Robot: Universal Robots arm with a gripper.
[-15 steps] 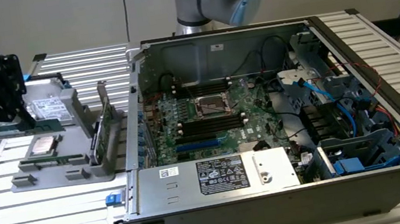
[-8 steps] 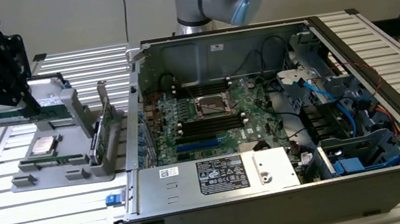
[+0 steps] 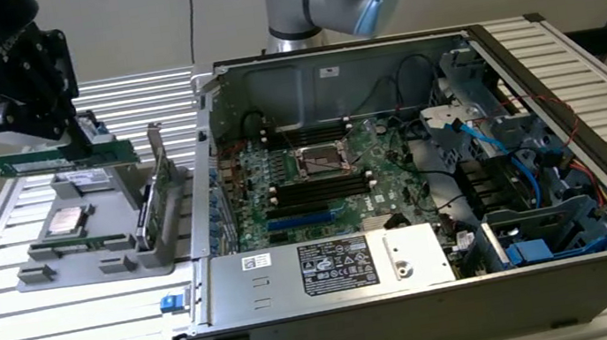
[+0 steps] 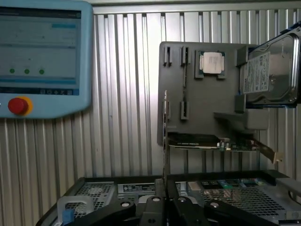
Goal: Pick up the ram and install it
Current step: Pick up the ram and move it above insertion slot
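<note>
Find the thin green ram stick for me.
At the exterior view's left, the thin green ram stick hangs in the black gripper, above the grey parts holder.

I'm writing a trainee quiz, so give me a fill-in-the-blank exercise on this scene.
The gripper grips the thin green ___ near the gray fixture.
The round button on the teach pendant is ___.
On that fixture, next to the hard drive, lies a square ___.
Missing: ram; red; CPU.
</note>
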